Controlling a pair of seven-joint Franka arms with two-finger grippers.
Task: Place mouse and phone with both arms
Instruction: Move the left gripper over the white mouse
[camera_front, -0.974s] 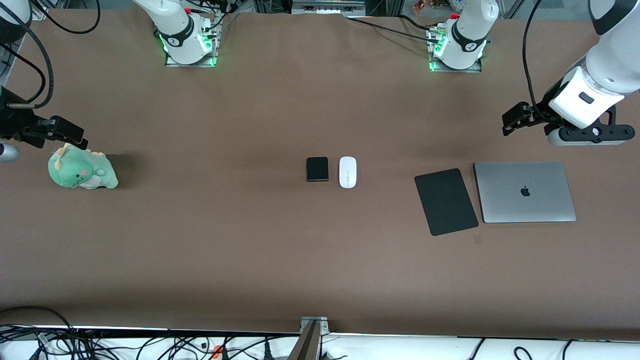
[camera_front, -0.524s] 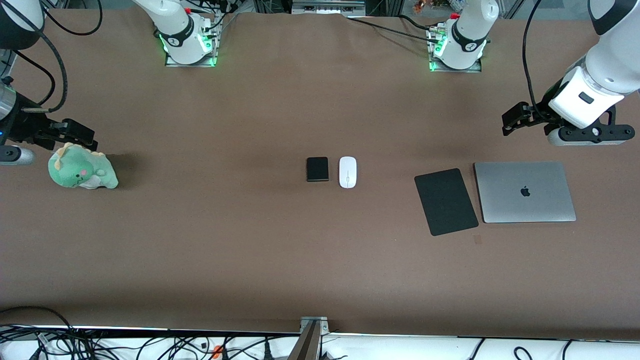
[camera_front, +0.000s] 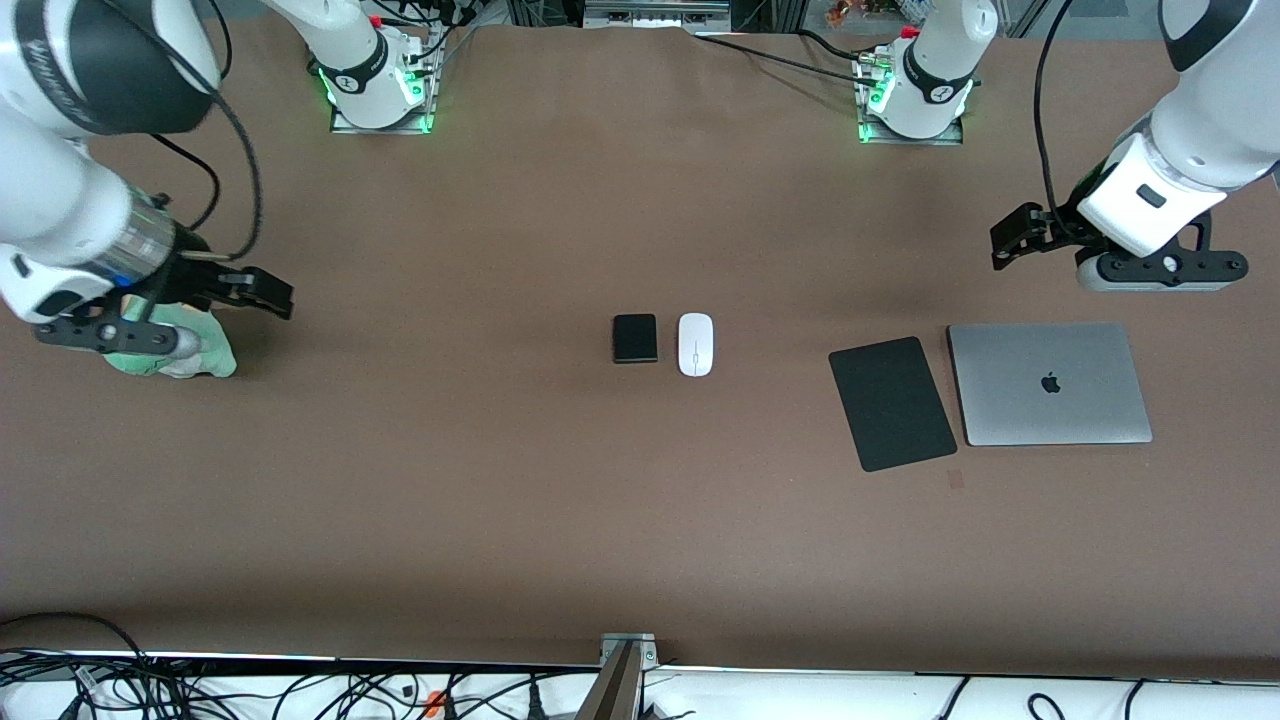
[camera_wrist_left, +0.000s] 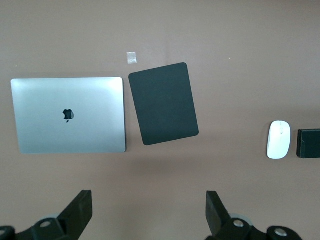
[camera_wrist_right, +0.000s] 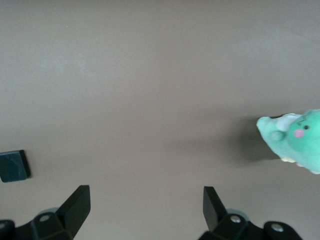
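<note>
The white mouse (camera_front: 695, 344) and the small black phone (camera_front: 635, 338) lie side by side at the middle of the table, the mouse toward the left arm's end. My left wrist view shows the mouse (camera_wrist_left: 278, 140) and the phone (camera_wrist_left: 309, 143) at its edge. My left gripper (camera_front: 1003, 245) (camera_wrist_left: 148, 197) hangs open and holds nothing, over bare table beside the laptop. Open and holding nothing too, my right gripper (camera_front: 272, 295) (camera_wrist_right: 146, 192) hovers by the green plush toy. Most of the phone (camera_wrist_right: 13, 166) shows in the right wrist view.
A black mouse pad (camera_front: 892, 402) (camera_wrist_left: 164, 103) and a shut silver laptop (camera_front: 1048, 383) (camera_wrist_left: 70, 115) lie toward the left arm's end. A green plush toy (camera_front: 205, 352) (camera_wrist_right: 295, 140) sits toward the right arm's end, partly covered by the right arm.
The right arm has swung in toward the table's middle and now covers part of the plush toy. The left gripper has shifted slightly toward the middle. Both stay open.
</note>
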